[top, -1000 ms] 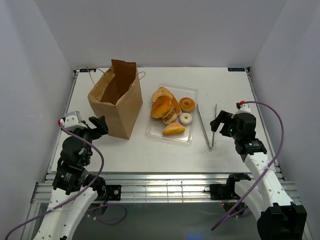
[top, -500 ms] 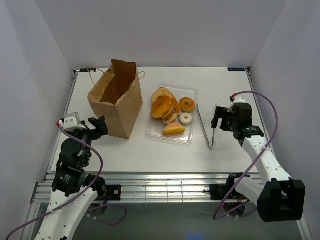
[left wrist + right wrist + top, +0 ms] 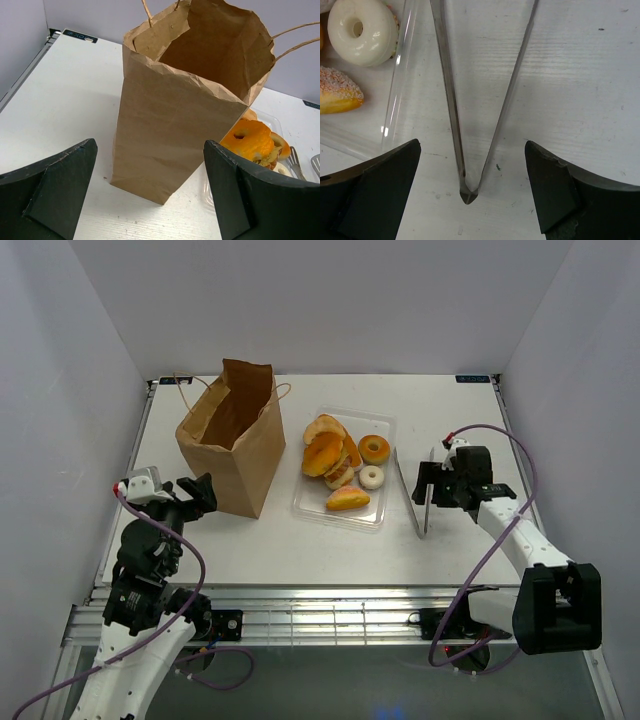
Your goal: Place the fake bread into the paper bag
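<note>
Hovering: R gripper (image 3: pixel 470 185), jaws wide open, empty, over tongs (image 3: pixel 448 100) hinge end, pre-grasp step. Next: lower, close on tongs. L gripper (image 3: pixel 150 187) open, empty, facing bag (image 3: pixel 175 125)

You are looking at a robotics lab test cell. A bare white worktop (image 3: pixel 250 550) is boxed in on three sides by plain pale walls (image 3: pixel 330 310). Its near edge sits on aluminium frame rails (image 3: pixel 330 612), where the left arm (image 3: pixel 140 580) and right arm (image 3: pixel 520 540) are bolted, trailing purple cables (image 3: pixel 203 565). The food is fake bread (image 3: pixel 325 453), toy props in a clear tray (image 3: pixel 375 510).
</note>
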{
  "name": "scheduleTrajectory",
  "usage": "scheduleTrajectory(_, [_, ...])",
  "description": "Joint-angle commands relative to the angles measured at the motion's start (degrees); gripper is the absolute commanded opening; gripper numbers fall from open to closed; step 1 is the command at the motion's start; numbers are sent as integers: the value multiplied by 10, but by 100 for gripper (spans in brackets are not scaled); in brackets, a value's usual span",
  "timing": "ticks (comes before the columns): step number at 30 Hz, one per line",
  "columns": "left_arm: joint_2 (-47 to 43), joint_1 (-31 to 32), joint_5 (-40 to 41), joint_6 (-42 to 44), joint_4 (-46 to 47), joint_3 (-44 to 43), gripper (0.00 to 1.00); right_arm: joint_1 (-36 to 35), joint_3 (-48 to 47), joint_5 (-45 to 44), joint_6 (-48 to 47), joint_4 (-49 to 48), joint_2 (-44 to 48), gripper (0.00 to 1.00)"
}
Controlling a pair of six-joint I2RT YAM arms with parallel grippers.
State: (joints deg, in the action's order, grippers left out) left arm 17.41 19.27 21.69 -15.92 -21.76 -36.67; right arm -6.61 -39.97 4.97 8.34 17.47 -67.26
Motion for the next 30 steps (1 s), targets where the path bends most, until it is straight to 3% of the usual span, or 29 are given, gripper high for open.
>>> scheduleTrajectory(1, [-4,3,-11,3,11,4,98,-14,-15,17,-21,-2,-30,90])
scheduleTrajectory(30, [1,7,-24,7,16,5,98,-54,-96,-67,-28,-53,-211,90])
